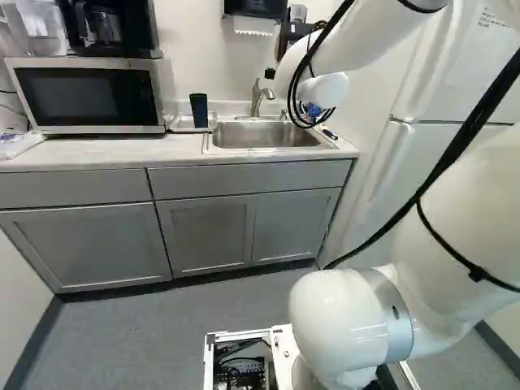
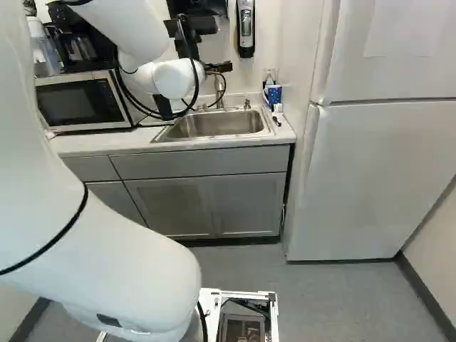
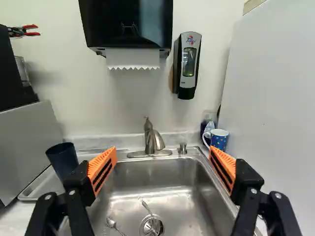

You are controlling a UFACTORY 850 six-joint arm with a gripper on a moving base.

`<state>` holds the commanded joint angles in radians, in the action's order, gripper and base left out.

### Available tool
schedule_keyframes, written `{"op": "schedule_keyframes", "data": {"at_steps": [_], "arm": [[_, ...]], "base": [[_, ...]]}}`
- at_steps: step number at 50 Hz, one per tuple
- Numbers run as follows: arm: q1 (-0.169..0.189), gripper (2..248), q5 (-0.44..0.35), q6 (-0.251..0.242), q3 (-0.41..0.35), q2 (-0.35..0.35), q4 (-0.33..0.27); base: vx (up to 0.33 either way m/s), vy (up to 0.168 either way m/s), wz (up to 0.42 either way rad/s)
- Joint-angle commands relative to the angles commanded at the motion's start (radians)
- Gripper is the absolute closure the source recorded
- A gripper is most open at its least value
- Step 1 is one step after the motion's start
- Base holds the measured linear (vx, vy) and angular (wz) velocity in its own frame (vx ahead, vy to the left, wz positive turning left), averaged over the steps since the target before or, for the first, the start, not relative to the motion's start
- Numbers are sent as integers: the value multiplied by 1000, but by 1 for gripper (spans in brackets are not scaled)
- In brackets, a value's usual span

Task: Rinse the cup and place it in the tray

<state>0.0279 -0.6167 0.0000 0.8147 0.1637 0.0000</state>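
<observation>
Refrigerator: the white one (image 2: 370,164) fills much of the right base view, so you have it just beyond the tabletop's end.
Cabinets: grey doors and drawer fronts (image 1: 211,231) run beneath the tabletop.
Tabletop: pale (image 1: 97,150), carrying the microwave, tray and sink.
Your arm: white (image 2: 114,249), reaching forward toward the sink, its black cables looping near the wrist.
Microwave: silver with a dark door (image 1: 89,96), on the tabletop, left of the tray in the left base view.
Sink: steel (image 3: 172,191), ahead of and below your pincer.
Towel dispenser: black (image 3: 128,24), on the wall above the sink, a strip of white paper showing.
Tray: pale (image 3: 44,186), on the tabletop just beside the sink, on the microwave side.
Soap dispenser: black and grey (image 3: 188,64), mounted on the wall beside the towel dispenser.
Pincer: your pincer (image 2: 219,68) is spread wide, nothing between its orange pads (image 3: 103,169).
Faucet: brushed metal (image 3: 152,140), at the back rim of the sink, ahead of the gap between the pads.
Cup: the dark cup (image 3: 61,160) stands upright in the tray (you'll spot it near one pad in the wrist view, but ungripped).
Mug: blue, patterned (image 3: 219,139), near the sink's corner on the refrigerator side.
Spoon: metal (image 3: 113,224), lying in the sink near the drain (image 3: 151,226).
</observation>
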Motion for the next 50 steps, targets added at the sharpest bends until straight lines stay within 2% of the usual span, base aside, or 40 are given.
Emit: {"op": "schedule_keyframes", "data": {"at_steps": [50], "arm": [[0,3,0,0,0,0,0]], "base": [[124,-53,226]]}}
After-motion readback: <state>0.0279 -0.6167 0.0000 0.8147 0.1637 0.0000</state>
